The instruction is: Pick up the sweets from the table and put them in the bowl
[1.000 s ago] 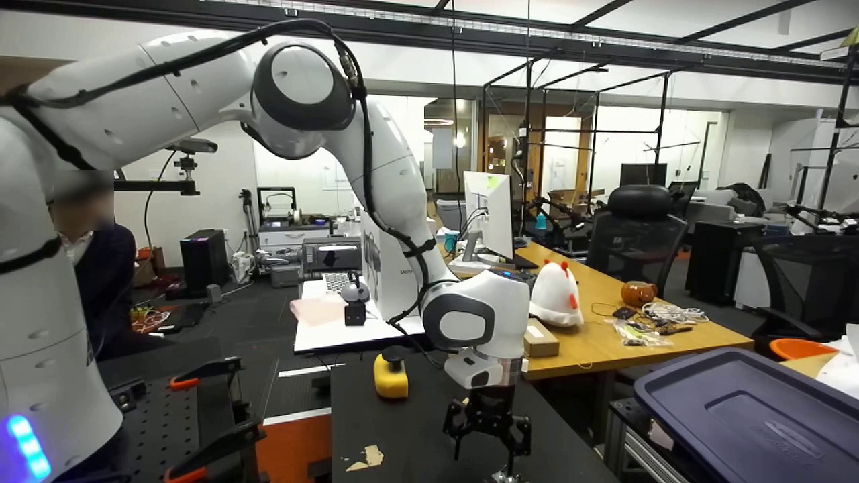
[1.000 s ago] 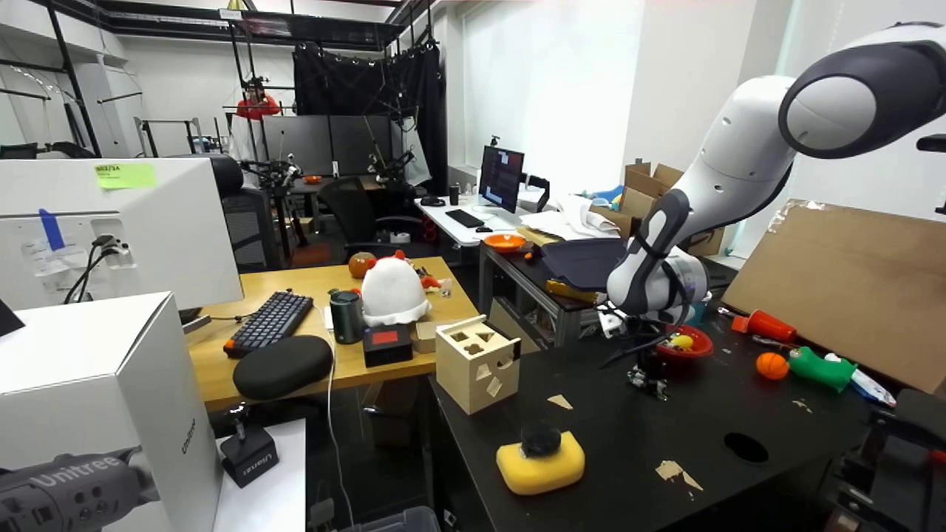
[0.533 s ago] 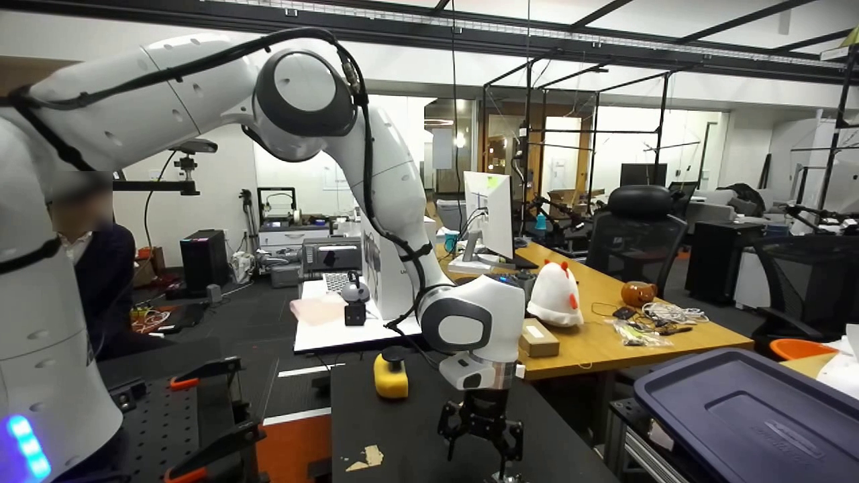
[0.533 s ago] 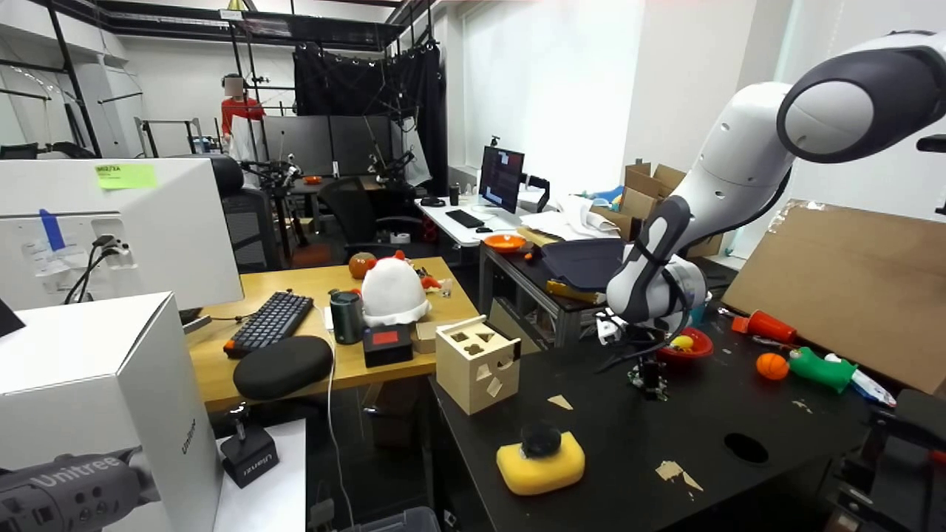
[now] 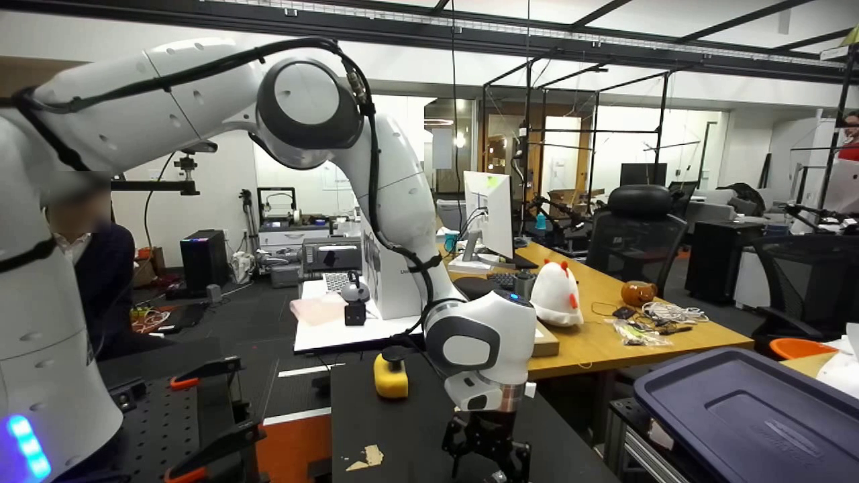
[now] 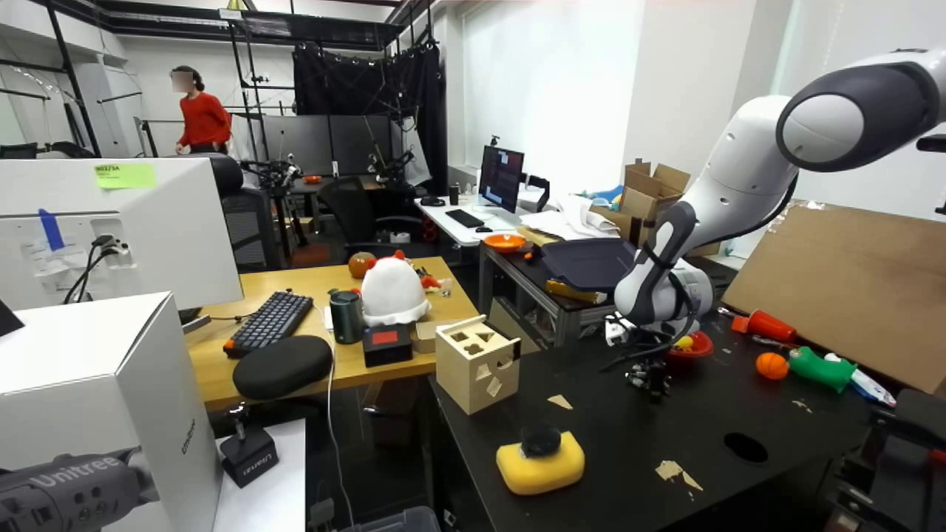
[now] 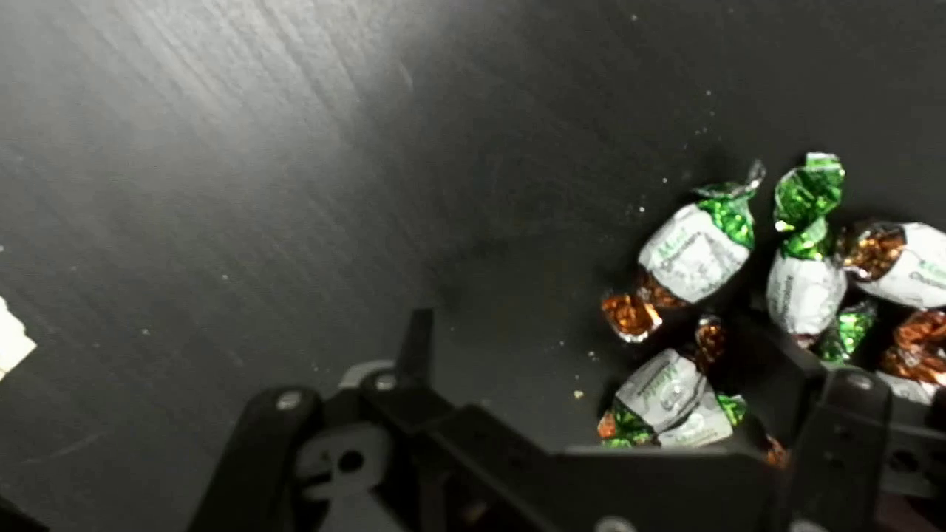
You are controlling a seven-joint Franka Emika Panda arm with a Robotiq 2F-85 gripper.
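Sweets (image 7: 695, 255) lie flat; long axes differ

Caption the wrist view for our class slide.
Wrapped sweets with green and orange ends clustered at right on the black table, open hand in foreground.

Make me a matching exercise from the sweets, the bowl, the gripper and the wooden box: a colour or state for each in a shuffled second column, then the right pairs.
First column:
1. sweets
2. bowl
3. gripper
4. wooden box

Second column:
A. jaws standing open
B. pale, with cut-out holes
C. white wrappers, green and orange twisted ends
D. red

Right pairs: 1-C, 2-D, 3-A, 4-B.
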